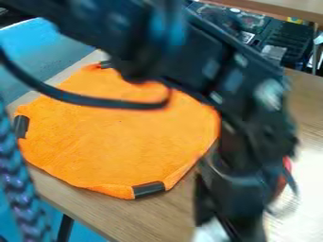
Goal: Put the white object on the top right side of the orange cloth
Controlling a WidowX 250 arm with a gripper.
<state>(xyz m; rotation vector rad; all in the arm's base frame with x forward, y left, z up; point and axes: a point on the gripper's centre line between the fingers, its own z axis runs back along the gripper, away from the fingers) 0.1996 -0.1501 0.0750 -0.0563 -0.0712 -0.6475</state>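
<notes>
Orange cloth: spread on the table, to the upper left of the gripper; outline rounded, with bent corners
White object: at the lower end of the gripper, at the bottom edge of the view, partly hidden; visible part outside the cloth outline
Gripper state: opening cannot be determined; whether the white object is held or only just beside it cannot be determined
Gripper position: pointing down in the lower right of the view, beyond the cloth's lower right edge
Black arm: enters above and to the left of the gripper, crosses over the far part of the cloth, bends down to the gripper
Black cable: curved in front of the cloth, up and left of the gripper
Dark edge pieces: three visible, at the cloth's near edge, left edge and far edge, all left of the gripper
Braided cord: far left of the gripper, at the view's left edge
Red item: partly hidden behind the gripper assembly, up and right of its tip
Wooden table: below the cloth and around the gripper
</notes>
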